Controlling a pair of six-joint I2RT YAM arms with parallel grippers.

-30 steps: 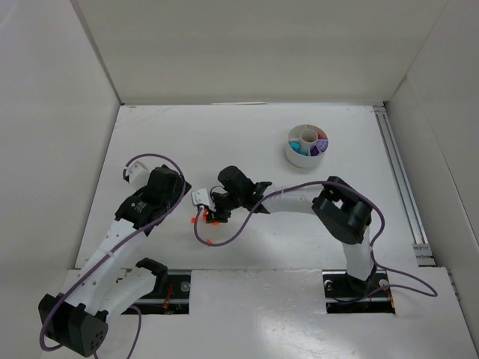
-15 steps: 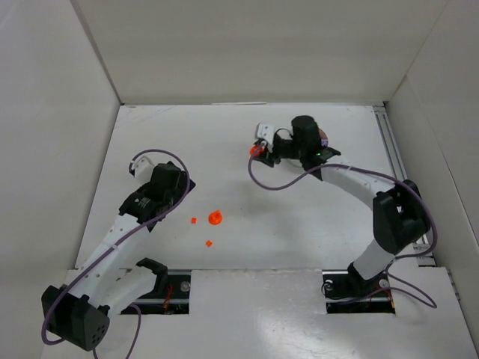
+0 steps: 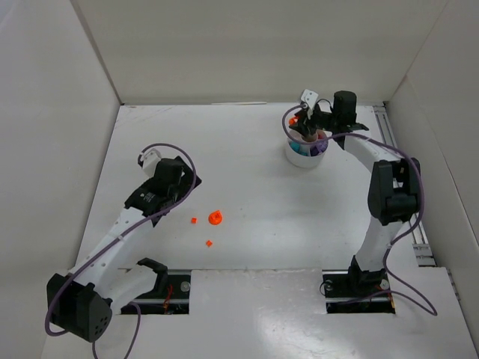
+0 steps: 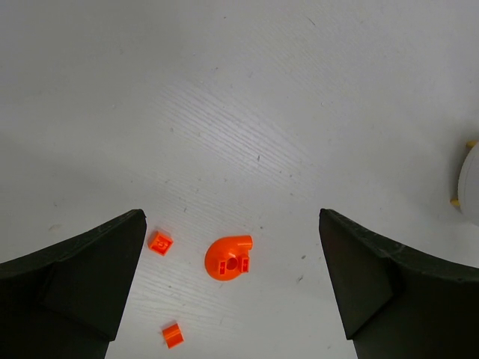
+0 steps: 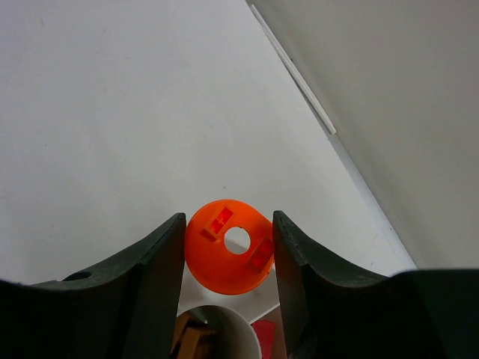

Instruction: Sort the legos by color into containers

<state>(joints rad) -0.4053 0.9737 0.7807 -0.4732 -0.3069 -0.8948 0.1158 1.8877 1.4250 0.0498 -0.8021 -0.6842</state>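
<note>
White bench (image 3: 247, 172) from above: small round white partitioned dish (image 3: 303, 159) far right, right end effector (image 3: 296, 120) just over it; three loose orange plastic legos (image 3: 215, 218) mid-bench. Left wrist: left end effector (image 4: 232, 221) spread wide, empty, above them. Right wrist: pinching holed orange round brick (image 5: 224, 262) across its rim — light, rigid, slick, probably prone to popping out.

The white table (image 3: 299, 217) carries three loose orange legos (image 3: 215, 218) and the white dish (image 3: 301, 160).

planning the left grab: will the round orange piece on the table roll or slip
Likely stiff and light: the round orange piece looks like small plastic. Its curved side may slip when squeezed; lying flat, it shouldn't roll.
</note>
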